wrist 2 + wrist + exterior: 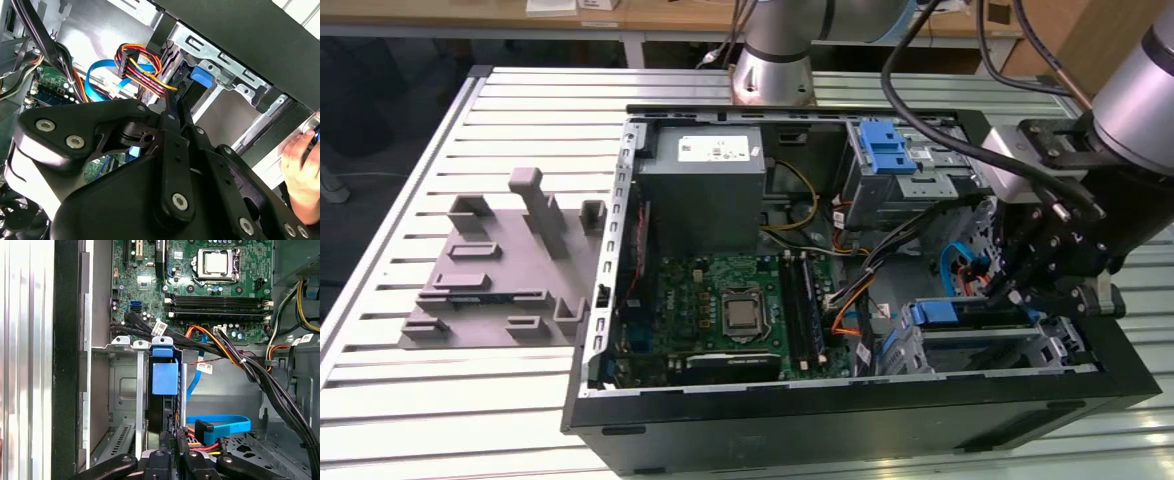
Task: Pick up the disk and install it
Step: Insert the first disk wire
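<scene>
In the second wrist view the black gripper (172, 107) filled the foreground, its linkage converging on a dark edge-on slab beside a blue tab, the disk (197, 77), seated in a silver drive cage (235, 82). Whether the claw was clenched on the disk or released could not be told. A red, yellow and orange cable bundle (137, 65) and a blue ribbon cable (100, 72) lay just behind it. At that view's edge a person's hand (300, 165) rested outside the case.

The first wrist view gave what the other lacked: the disk (164, 385) stood on edge in one slot of the cage (125, 390), its blue carrier end facing the camera, with the gripper (172, 450) right at its near end. Beyond lay the green motherboard (200, 285) with its processor socket (216, 262).

The exterior view showed the whole open computer case (854, 410) lying on a slatted table (400, 400). The gripper (1027, 290) reached into the cage at the exterior view's right. Farther back sat a grey power supply (700, 185) and a blue ridged latch (887, 150). A grey fixture (494, 270) lay outside, at the exterior view's left.
</scene>
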Controlling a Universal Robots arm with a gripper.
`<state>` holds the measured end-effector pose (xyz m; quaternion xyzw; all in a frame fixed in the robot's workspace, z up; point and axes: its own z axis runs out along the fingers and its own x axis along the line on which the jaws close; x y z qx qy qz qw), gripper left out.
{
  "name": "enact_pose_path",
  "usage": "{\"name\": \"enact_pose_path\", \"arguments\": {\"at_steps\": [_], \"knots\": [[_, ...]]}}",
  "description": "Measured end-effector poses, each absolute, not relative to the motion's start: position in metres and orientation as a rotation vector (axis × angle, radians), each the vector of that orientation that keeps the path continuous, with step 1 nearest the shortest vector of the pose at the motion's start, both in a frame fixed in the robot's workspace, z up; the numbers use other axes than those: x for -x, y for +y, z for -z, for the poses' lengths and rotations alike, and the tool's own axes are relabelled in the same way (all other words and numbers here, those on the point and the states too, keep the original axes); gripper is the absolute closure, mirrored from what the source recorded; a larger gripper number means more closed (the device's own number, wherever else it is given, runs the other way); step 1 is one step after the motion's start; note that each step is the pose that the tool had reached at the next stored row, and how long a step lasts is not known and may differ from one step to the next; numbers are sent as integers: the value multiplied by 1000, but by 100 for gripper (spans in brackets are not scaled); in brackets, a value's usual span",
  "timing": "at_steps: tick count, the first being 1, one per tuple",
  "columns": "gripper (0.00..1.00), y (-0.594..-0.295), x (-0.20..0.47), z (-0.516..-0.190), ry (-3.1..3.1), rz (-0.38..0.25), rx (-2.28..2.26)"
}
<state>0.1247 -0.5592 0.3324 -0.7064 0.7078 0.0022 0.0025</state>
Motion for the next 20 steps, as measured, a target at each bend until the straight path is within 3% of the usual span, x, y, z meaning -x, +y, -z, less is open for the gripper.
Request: {"name": "enact_pose_path", "arguments": {"at_steps": [20], "knots": [[76,-559,-125,-344,2219,-10,2215]]}}
